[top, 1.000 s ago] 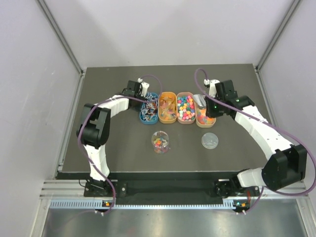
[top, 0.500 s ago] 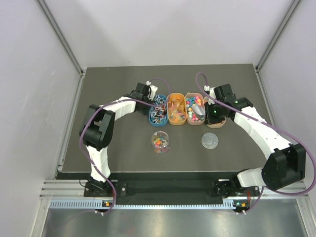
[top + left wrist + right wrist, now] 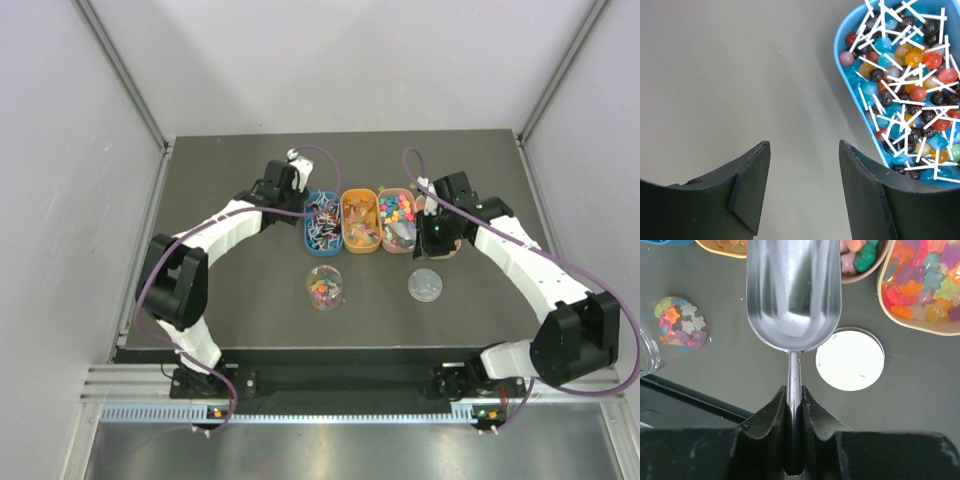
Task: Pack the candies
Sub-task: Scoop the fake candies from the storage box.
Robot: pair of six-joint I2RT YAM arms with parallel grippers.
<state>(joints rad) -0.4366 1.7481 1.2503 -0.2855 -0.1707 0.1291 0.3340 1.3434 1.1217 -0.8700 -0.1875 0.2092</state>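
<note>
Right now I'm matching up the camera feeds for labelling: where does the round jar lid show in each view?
Top external: the round lid lies on the table, lower right of centre, to the right of the clear jar.
Left wrist: not in it.
Right wrist: right of centre, beside the metal scoop.
Shared landmark: the clear jar, left of the lid in both views that show it.

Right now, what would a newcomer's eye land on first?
A row of trays packed with bright candies crosses the middle of the table, the blue tray at its left end bristling with white-sticked lollipops. At the right end, a shiny metal scoop is clamped by its handle in the right fingers. Nearer, a clear jar holds a few candies, a round lid to its right.
</note>
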